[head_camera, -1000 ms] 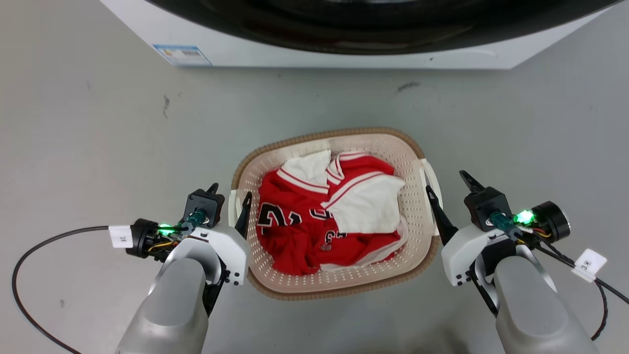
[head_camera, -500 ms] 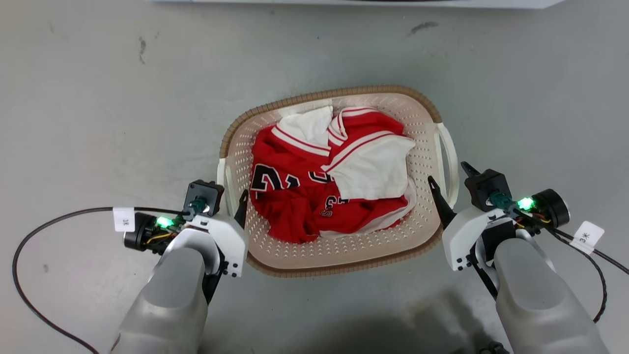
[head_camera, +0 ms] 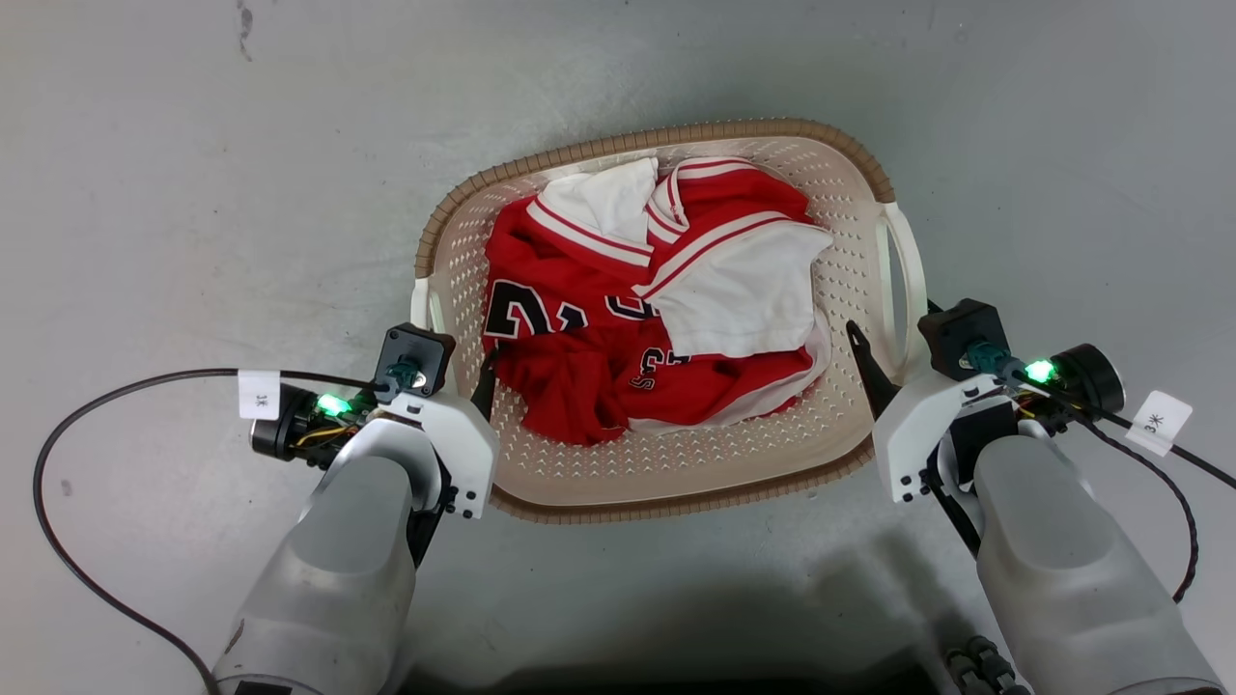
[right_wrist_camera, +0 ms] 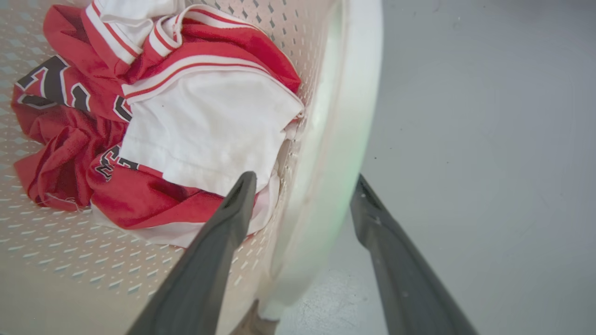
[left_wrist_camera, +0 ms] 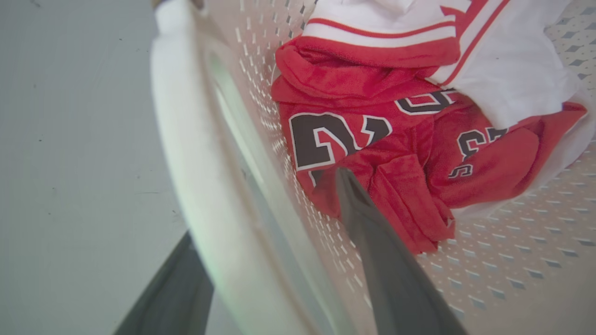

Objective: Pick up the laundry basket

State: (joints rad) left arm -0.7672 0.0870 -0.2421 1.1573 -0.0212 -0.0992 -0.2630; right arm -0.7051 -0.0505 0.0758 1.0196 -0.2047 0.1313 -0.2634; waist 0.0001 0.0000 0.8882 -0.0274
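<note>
The floor (head_camera: 193, 174) is smooth pale grey with a few dark scuffs near its far edge in the head view, and a broad shadow (head_camera: 676, 642) lies across it closest to the robot. The laundry basket (head_camera: 676, 133) sits in the middle of the head view between the two arms, its brown rim ringing cream perforated walls. It rests on the floor. Inside it lie a crumpled red jersey (head_camera: 579, 328) with black numerals and a white garment (head_camera: 748, 299) partly on top. The left pincer (head_camera: 454, 362) stands open astride the basket's left side. In the left wrist view one dark finger reaches inside the wall close to the red cloth, the other stays outside over the floor, and the white left handle (left_wrist_camera: 186, 116) runs between them. The right pincer (head_camera: 890, 333) is likewise spread astride the right handle (right_wrist_camera: 349, 93), one finger inside near the white garment and one outside. A strip of floor shows between that outer finger and the handle, so the jaws are not pressed onto it. A green light (head_camera: 333, 403) glows on each wrist, and a black cable (head_camera: 58, 463) loops over the floor beside the left arm.
</note>
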